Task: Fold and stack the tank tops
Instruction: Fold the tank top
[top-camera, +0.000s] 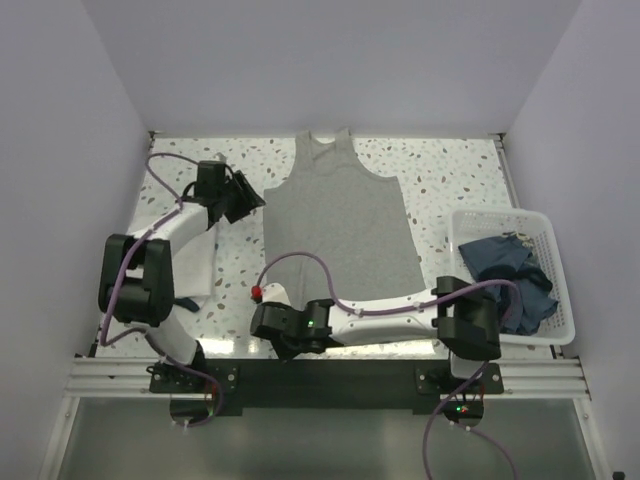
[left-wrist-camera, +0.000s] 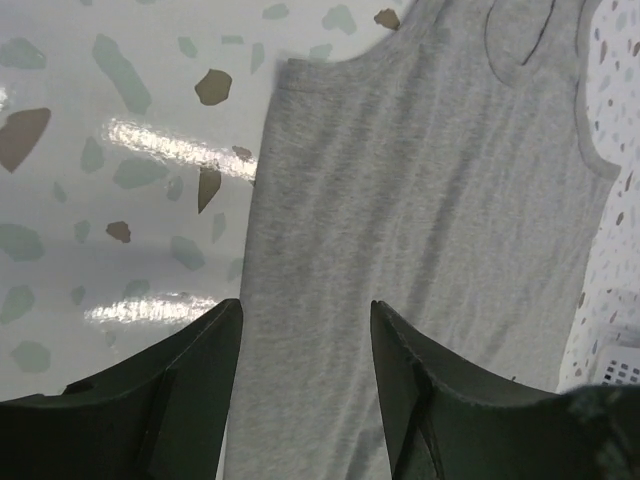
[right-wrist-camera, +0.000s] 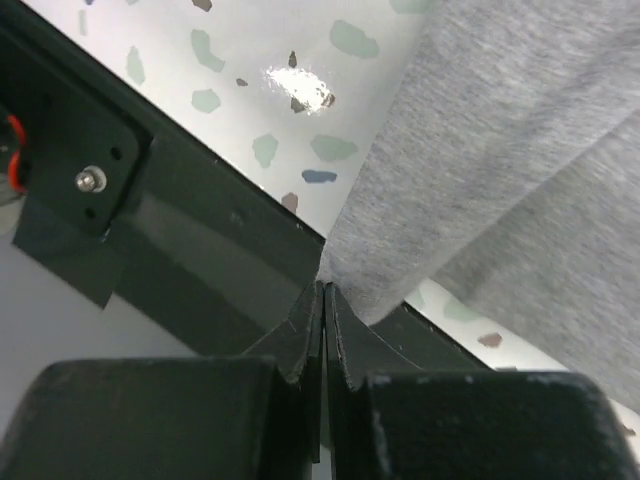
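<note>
The grey tank top (top-camera: 340, 225) lies spread flat in the middle of the speckled table (top-camera: 450, 170), straps toward the far edge and hem toward the arms. The right gripper (right-wrist-camera: 325, 292) is at the near edge of the table, by the black rail (right-wrist-camera: 200, 240), its 2 fingers pressed together on a corner of the grey fabric at the hem, which rises slightly into the pinch. The left gripper (left-wrist-camera: 305, 312) hangs over the shirt's left side below the armhole, fingers spread apart and holding nothing, 1 over the bare table and 1 over the knit. A white cloth (top-camera: 198, 272) lies partly under the left arm; its shape cannot be told. At the right, a white lattice basket (top-camera: 560, 325) holds a dark blue garment (top-camera: 505, 265).
</note>
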